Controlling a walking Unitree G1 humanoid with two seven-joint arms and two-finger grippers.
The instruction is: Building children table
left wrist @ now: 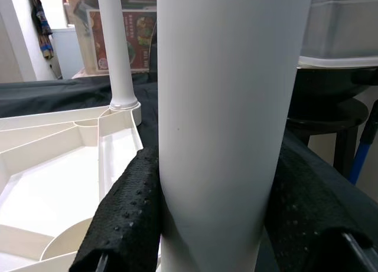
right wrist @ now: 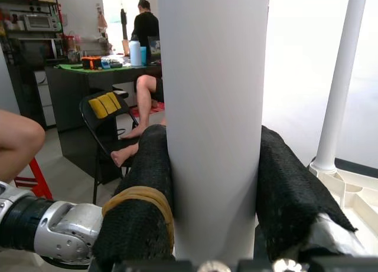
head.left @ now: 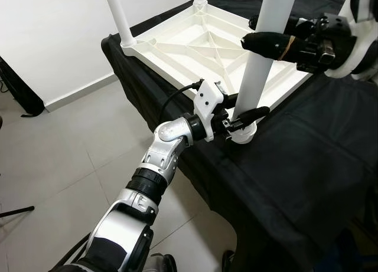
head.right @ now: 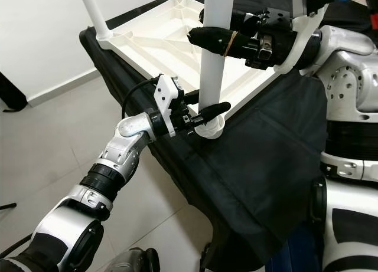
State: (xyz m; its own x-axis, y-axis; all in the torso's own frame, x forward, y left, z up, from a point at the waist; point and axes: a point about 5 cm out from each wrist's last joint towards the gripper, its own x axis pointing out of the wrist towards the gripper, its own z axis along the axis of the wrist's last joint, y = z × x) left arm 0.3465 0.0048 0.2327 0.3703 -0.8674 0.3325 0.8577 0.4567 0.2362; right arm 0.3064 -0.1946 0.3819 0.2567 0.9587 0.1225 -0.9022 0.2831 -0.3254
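Note:
A white plastic tabletop [head.left: 177, 53] lies upside down on a black-draped surface. Two white legs [head.left: 121, 18] stand upright in its far corner sockets. A third white leg [head.left: 260, 65] stands upright at the near corner, its foot at the round socket collar [head.left: 243, 133]. My left gripper [head.left: 247, 105] is shut on this leg just above the collar. My right gripper [head.left: 255, 31] is shut on the same leg higher up. The left wrist view has the leg [left wrist: 224, 107] between the black fingers [left wrist: 127, 219]. In the right wrist view the leg [right wrist: 212, 118] sits between padded fingers [right wrist: 142, 183].
The black cloth [head.left: 307, 166] drops over the surface's front edge to a tiled floor [head.left: 59, 166] on my left. Behind the leg, a person [right wrist: 144, 24] sits at a counter. Bare legs [right wrist: 142, 107] show beside a black folding chair [right wrist: 109, 118].

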